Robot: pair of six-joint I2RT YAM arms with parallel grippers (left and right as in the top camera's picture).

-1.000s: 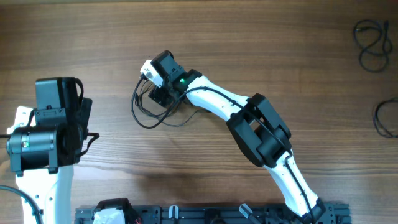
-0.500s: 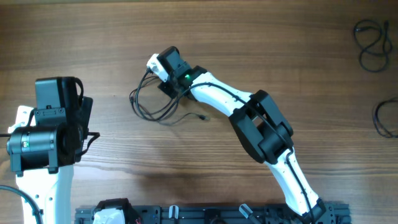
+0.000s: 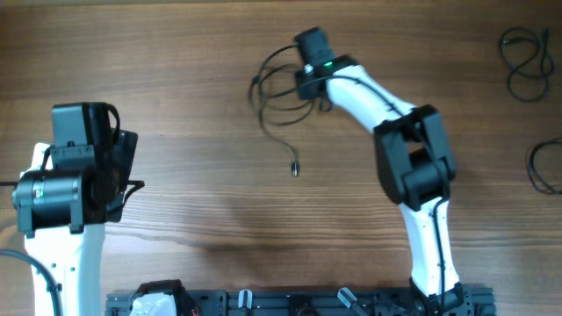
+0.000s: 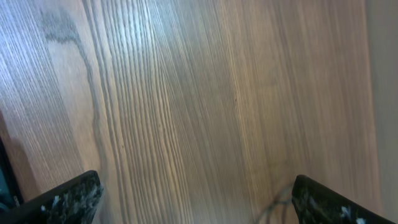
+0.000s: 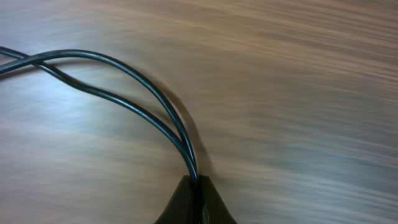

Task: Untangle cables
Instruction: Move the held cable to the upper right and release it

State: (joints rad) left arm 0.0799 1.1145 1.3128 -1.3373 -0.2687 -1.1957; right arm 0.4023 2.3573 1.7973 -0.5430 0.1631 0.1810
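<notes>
Black cable between right gripper fingertips

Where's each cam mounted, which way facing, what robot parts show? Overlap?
Overhead: above table, straight down; left arm, right arm, held cable, spare cables far right.
Left wrist: on left arm, facing bare wood; open left hand, fingertips at bottom corners.
Right wrist: low over table; shut right hand pinching two strands.
Shared: overhead and right wrist both show held cable.
</notes>
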